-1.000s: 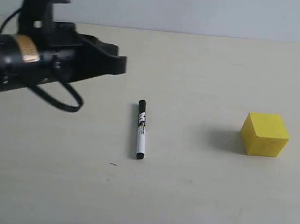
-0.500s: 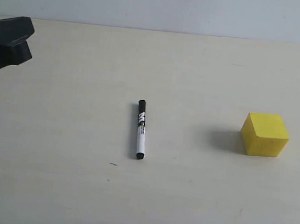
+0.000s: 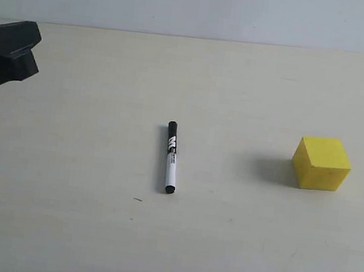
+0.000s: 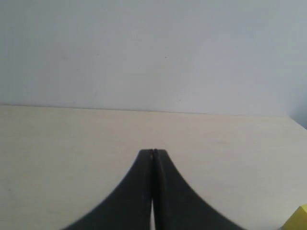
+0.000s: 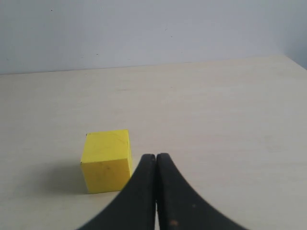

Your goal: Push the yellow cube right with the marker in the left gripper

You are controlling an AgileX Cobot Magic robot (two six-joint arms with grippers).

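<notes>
— Holding the marker [image 3: 171, 157]?
— No. My left fingers [image 4: 151, 154] are pressed together, empty. It lies loose on the worktop [image 3: 221, 248], between them and the yellow cube [image 3: 321, 163]. Open worktop beyond.

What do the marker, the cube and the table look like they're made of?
Marker: probably plastic, with a smooth white barrel, a black cap and a printed label.
Cube: even matte yellow faces with no gloss. It could be foam, painted wood or plastic; the look leaves it open.
Table: a pale beige, smooth, matte top with faint specks, likely laminate or painted board.
</notes>
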